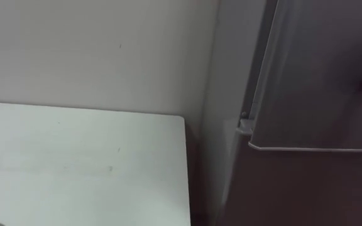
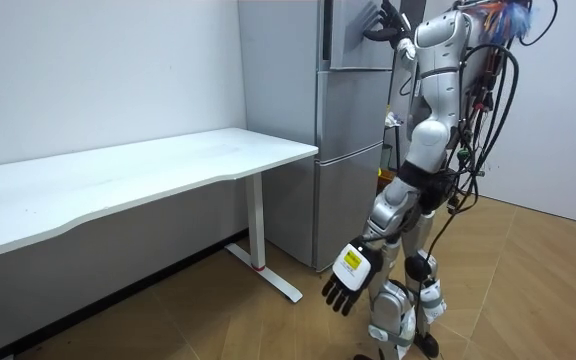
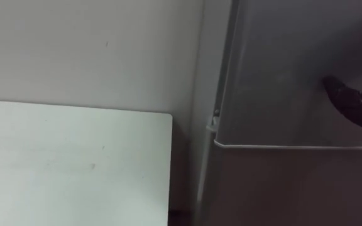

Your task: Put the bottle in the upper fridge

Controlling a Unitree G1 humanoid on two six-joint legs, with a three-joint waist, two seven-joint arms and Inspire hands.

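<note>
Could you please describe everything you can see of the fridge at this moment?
The fridge is a tall grey cabinet with a smooth, metal-looking finish, split by two horizontal seams into an upper, a middle and a lower door. The upper door is slightly ajar; the other two look shut. It stands upright on the wooden floor against the wall, beside the end of the white table. The right hand lies against the upper door.

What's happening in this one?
The robot stands at the fridge, beside the white table. Its right hand is up against the upper door, which is slightly ajar; its grip is open. Its left hand hangs open and empty by its leg.
</note>
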